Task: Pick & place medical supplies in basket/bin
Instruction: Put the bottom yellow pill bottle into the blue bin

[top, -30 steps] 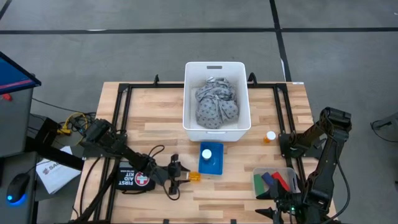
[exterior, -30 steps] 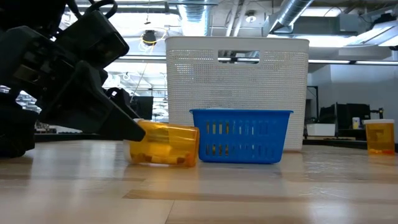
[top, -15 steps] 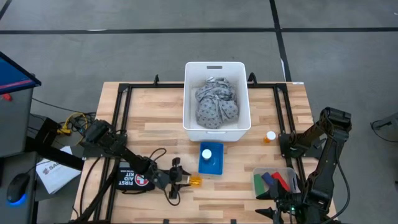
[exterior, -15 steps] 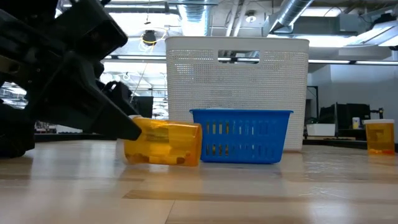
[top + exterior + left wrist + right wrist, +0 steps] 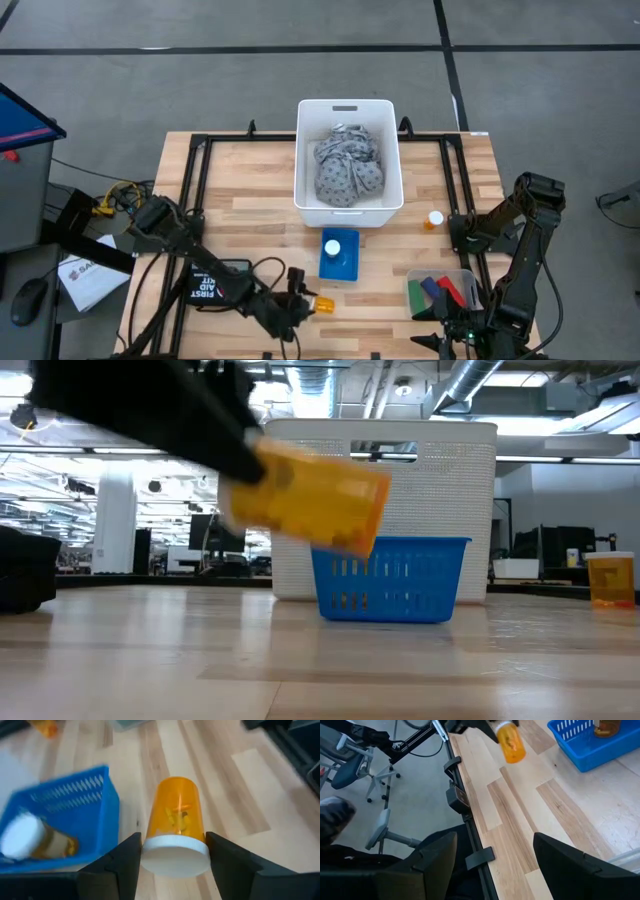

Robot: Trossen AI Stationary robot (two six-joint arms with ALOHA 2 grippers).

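Observation:
My left gripper (image 5: 303, 303) is near the table's near edge, shut on an orange pill bottle (image 5: 323, 303) that hangs in the air in front of the blue basket (image 5: 390, 575). That basket (image 5: 340, 262) holds another white-capped bottle (image 5: 30, 837). A third bottle (image 5: 433, 219) stands near the right side. The white bin (image 5: 348, 205) holds the grey patterned cloth (image 5: 348, 168). Green, blue and red sticks lie in a clear tray (image 5: 440, 292). My right gripper (image 5: 495, 840) waits open at the table's right near corner. My left gripper pinches the orange bottle at its white cap end (image 5: 175, 855), one finger (image 5: 125, 862) on each side of the cap. The fingers come slanting down from the table's left, along the bottle. The bottle (image 5: 315, 500) is lifted clear, its far end tipped slightly down.
A black first aid kit pouch (image 5: 205, 285) lies under my left arm. Black rails (image 5: 195, 190) run along the table's left and right sides. Bare wood lies between the blue basket and the clear tray. A floor and chairs show beyond the near edge (image 5: 470, 815).
My left gripper has moved toward the table's near edge and a little right, and has risen. The orange bottle, lying on the table beside the blue basket a second ago, is now lifted clear and slightly tilted.

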